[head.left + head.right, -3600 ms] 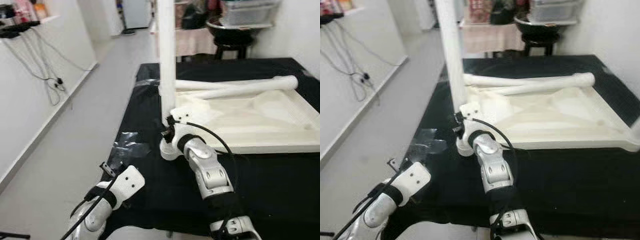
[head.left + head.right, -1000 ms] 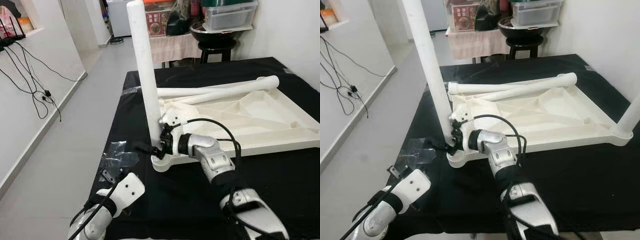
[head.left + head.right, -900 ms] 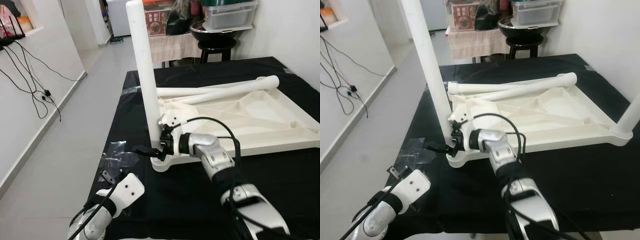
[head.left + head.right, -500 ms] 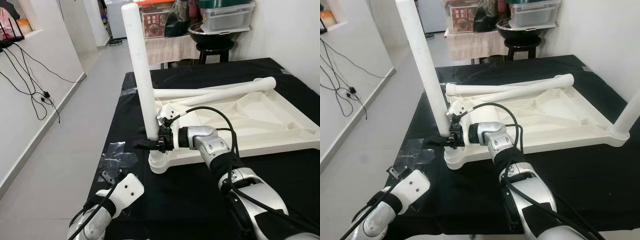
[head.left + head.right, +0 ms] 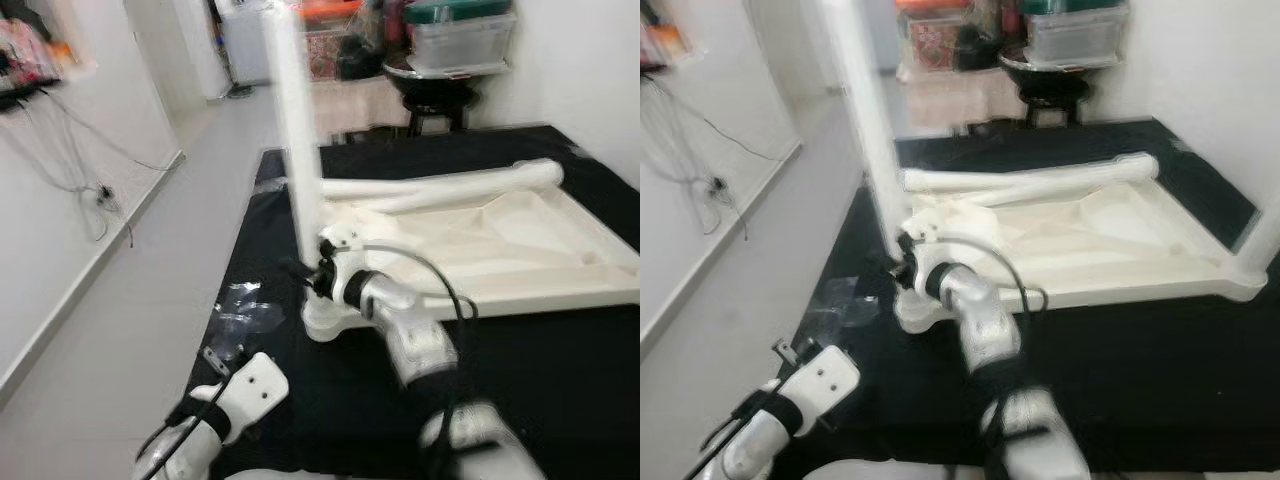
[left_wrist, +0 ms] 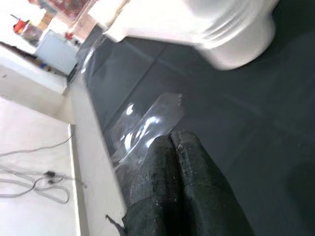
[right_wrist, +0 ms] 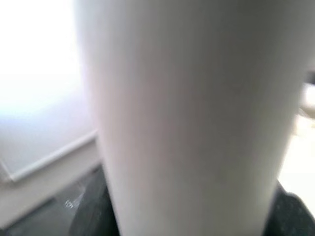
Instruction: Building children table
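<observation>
On the black-covered table lies the white tabletop, upside down with its ribbed underside showing. At its near left corner a white leg stands upright in the corner socket. The right gripper is low on this leg, just above the socket; in the right wrist view the leg sits between the black fingers, so they seem to be closed around it, though the head views are blurred and the grip cannot be seen sharply. Whether the leg is fully seated in the socket cannot be told.

Two more legs lie loose along the far edge of the tabletop, touching each other. In the right eye view a further upright leg shows at the near right corner.

The left gripper hangs idle near the table's front left edge, fingers pressed together and holding nothing, close to a scrap of clear plastic wrap on the cloth.

By this showing the job is about half done: two legs up, two not yet fitted at the far corners, and the table not yet turned right way up.
</observation>
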`<state>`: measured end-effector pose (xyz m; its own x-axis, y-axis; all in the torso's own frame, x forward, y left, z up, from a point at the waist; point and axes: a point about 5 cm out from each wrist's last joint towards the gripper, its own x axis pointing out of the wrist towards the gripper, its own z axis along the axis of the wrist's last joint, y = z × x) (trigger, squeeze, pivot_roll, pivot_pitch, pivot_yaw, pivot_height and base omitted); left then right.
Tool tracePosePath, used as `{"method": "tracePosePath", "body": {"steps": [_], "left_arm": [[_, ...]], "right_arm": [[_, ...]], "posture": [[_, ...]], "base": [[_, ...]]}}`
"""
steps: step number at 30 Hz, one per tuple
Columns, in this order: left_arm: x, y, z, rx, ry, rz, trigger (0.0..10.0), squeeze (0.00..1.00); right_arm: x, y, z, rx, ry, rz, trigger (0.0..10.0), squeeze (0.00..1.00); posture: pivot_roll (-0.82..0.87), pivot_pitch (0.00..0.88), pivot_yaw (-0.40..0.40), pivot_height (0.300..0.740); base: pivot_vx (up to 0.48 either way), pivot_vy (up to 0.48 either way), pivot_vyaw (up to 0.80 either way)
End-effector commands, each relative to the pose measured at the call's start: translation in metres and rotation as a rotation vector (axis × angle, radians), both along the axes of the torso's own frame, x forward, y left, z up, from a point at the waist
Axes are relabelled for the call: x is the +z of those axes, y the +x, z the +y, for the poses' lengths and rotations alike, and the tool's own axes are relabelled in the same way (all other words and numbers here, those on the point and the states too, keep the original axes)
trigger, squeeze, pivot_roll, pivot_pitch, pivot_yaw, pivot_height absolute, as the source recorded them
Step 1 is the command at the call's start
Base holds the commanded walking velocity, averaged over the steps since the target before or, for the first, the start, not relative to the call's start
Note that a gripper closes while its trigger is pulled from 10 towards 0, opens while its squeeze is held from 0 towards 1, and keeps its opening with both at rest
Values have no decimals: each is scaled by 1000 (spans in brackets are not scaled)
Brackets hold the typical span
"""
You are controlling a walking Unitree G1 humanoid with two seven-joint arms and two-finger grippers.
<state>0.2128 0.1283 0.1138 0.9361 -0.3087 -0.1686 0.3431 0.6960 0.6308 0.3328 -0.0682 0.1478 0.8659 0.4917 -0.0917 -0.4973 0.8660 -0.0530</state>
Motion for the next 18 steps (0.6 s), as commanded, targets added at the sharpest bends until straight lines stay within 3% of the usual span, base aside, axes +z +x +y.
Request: {"method": "tracePosePath", "body": {"steps": [1, 8, 9, 13, 14, 15, 18], "left_arm": [[0, 1, 5, 5, 22, 1, 10000, 0], [-1, 2, 5, 5, 21, 2, 10000, 0], [-1, 3, 4, 6, 21, 4, 10000, 0], [-2, 3, 3, 6, 22, 4, 10000, 0], [-2, 3, 3, 7, 21, 4, 10000, 0], [-2, 4, 3, 7, 21, 5, 10000, 0], [-2, 5, 3, 7, 21, 6, 10000, 0]], "right_arm": [[-24, -16, -14, -170, -12, 99, 0, 0], [-15, -11, -15, -184, -52, 28, 0, 0], [-13, -6, -8, -146, -63, 43, 10000, 8], [-13, -7, -4, -125, -57, 63, 10000, 8], [-10, -7, -2, -122, -29, 67, 10000, 925], [-3, -6, 0, -95, 14, 62, 10000, 1000], [7, -5, 2, -58, 61, 52, 10000, 1000]], "posture": [[-84, 13, 99, 740], [-78, 6, 87, 740], [-75, 2, 82, 740], [-75, 2, 82, 740], [-73, 1, 80, 740], [-74, 0, 75, 740], [-73, 0, 75, 740]], "base": [[0, 0, 0], [0, 0, 0], [0, 0, 0], [0, 0, 0], [0, 0, 0], [0, 0, 0], [0, 0, 0]]}}
